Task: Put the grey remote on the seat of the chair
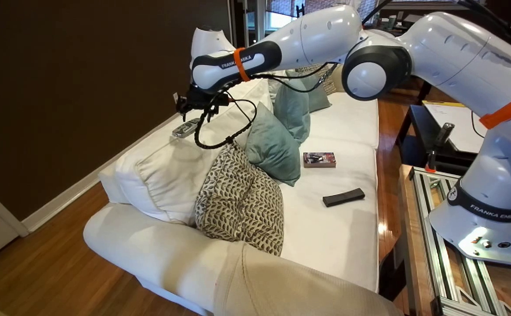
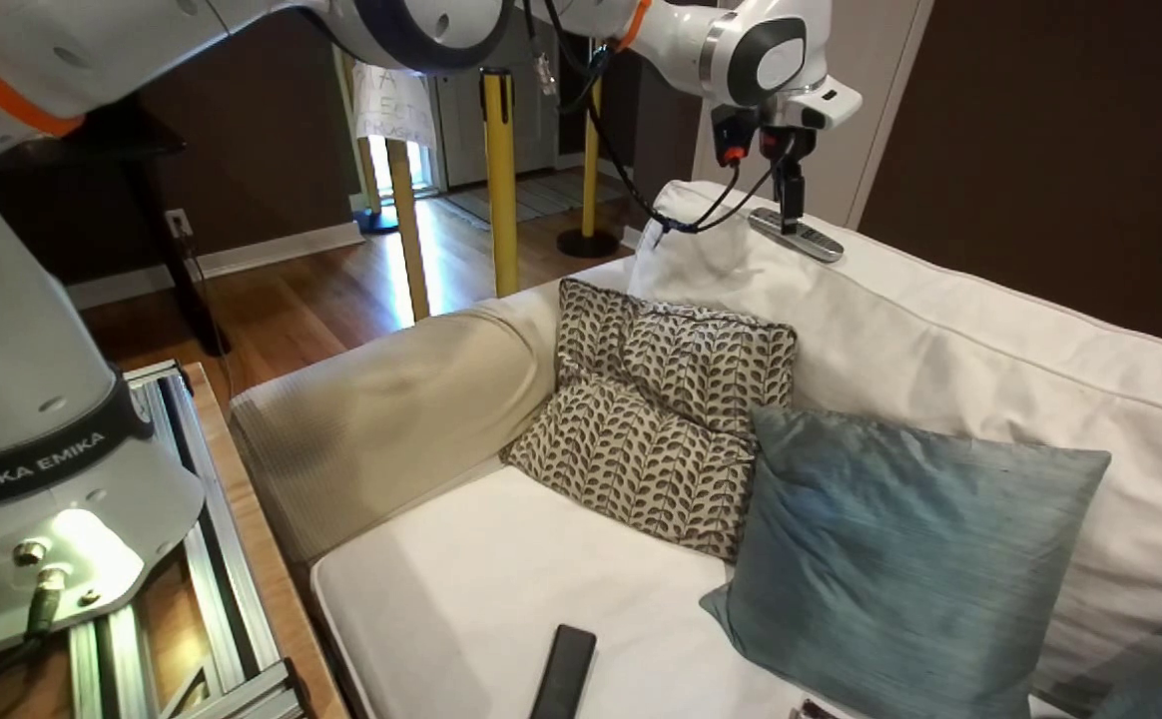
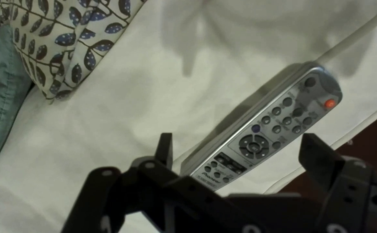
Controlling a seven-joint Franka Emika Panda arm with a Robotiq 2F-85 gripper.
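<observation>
Is a slim, oblong grey remote (image 3: 264,130), edged in silver, marked Pioneer, with dark round buttons and one orange. Lies face up along a seam on top of the back of the sofa (image 1: 310,226), itself long, white, fabric-covered, round-armed and flat-seated.

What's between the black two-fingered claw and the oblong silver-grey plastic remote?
Nothing visible: in the wrist view the claw is open above the remote, whose buttons show uncovered. Contact unclear.

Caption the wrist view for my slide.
Open gripper over the grey remote, which lies on top of the sofa back, with a patterned pillow at upper left.
</observation>
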